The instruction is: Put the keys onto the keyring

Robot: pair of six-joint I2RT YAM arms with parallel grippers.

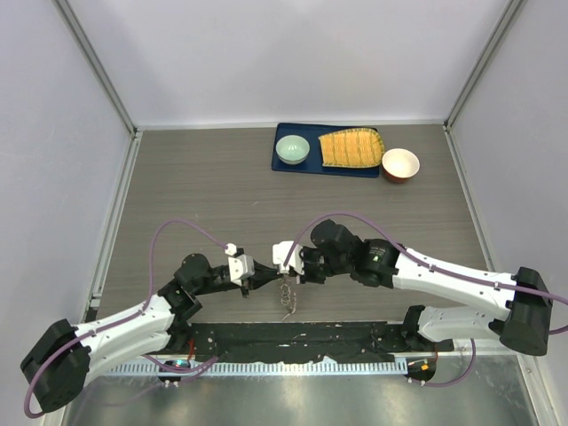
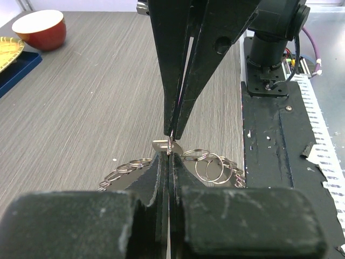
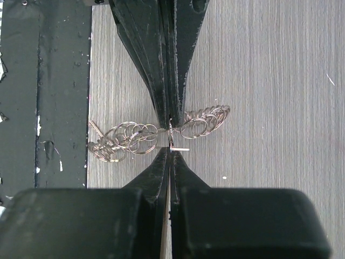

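Silver keyring [image 3: 128, 136], left pincer [image 2: 168, 157] and right pincer [image 3: 170, 154] clenched on it, tip to tip

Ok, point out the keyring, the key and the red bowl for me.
keyring [image 3: 127, 138]: right wrist view, on the bunched rings at its left side.
key [image 2: 160, 144]: left wrist view, on its flat silver end.
red bowl [image 1: 400, 164]: top external view, on its white inside.

Overhead; opposed wrist close-ups sharing keyring [image 2: 210, 166]
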